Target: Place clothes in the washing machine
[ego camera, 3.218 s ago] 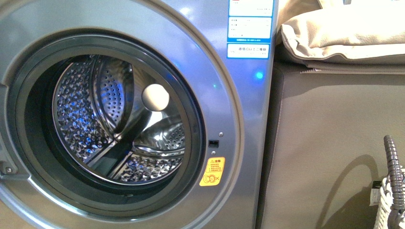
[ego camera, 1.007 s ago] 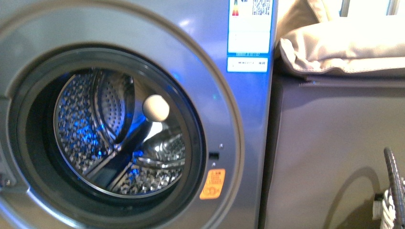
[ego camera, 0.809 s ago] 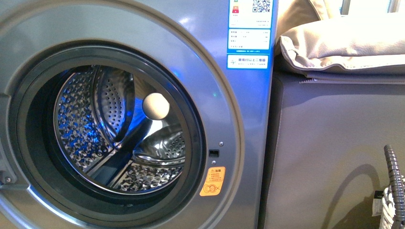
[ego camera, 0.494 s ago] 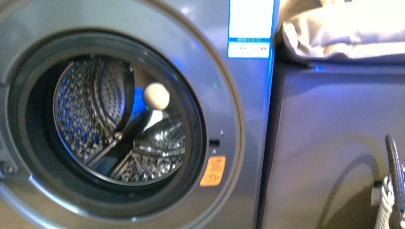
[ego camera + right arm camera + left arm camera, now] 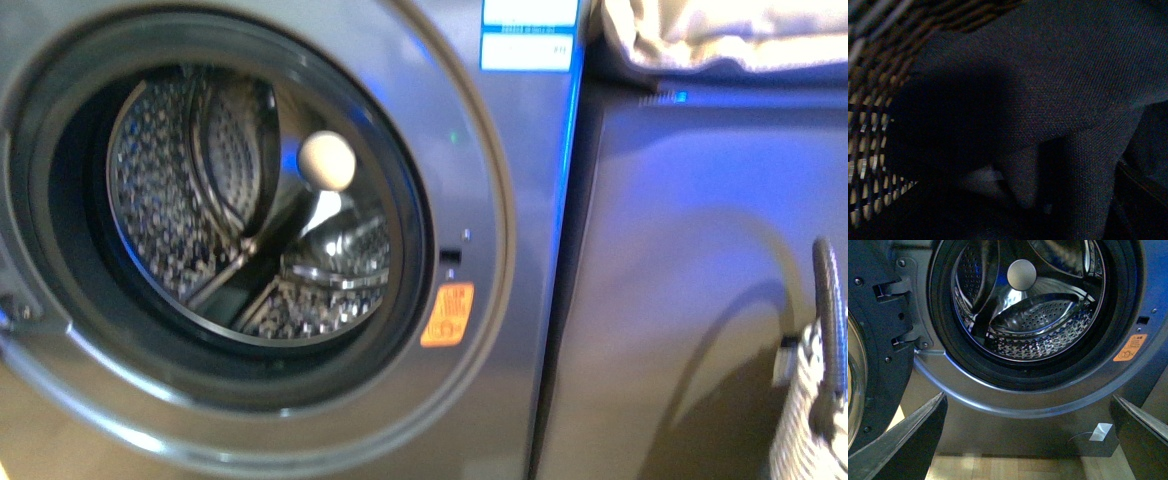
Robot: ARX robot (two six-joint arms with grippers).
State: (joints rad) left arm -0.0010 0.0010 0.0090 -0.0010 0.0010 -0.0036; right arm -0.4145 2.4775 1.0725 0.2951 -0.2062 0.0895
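Front view has tilted down and blurred in the last second: washing machine (image 5: 500, 150) and its orange sticker (image 5: 446, 315) slid up frame, basket (image 5: 815, 420) looms larger, so likely a stoop for pickup. Drum (image 5: 200, 200) empty. Left end effector (image 5: 1027, 396) spread, holding nothing, facing the drum. Clothes (image 5: 1058, 75) lie in the basket; right end effector unseen, grip cannot be told

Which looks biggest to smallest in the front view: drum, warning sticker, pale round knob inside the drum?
1. drum
2-3. pale round knob and warning sticker look about alike, so I won't rank them.
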